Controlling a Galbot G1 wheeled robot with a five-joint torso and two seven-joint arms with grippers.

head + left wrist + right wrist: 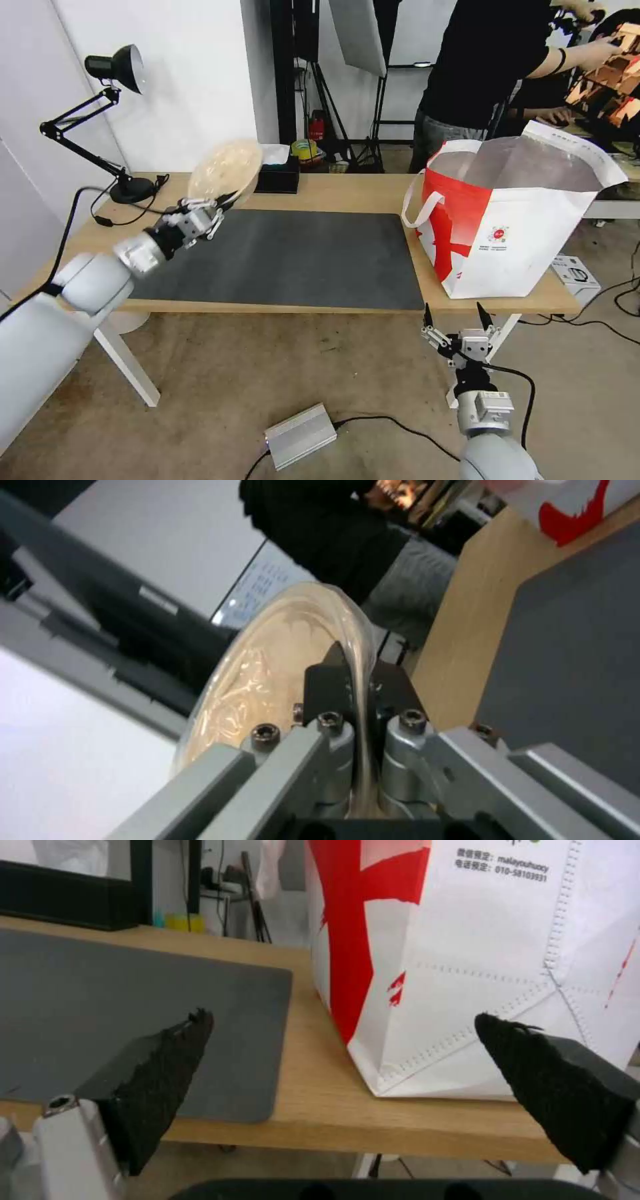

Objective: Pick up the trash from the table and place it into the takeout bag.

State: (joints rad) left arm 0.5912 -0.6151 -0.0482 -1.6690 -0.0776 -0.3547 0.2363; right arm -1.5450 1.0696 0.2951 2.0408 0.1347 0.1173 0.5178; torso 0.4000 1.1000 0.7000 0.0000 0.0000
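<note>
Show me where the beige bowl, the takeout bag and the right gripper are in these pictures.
beige bowl (225, 168), head view, on the middle of its tilted underside.
takeout bag (527, 247), head view, on its white front wall.
right gripper (459, 319), head view, midway between its open fingertips, below the table edge.

We see the large red-and-white takeout bag (507, 220) on the light-wood bench (347, 193), right of the dark grey mat (287, 257); the black tissue box (277, 177) sits far behind.
</note>
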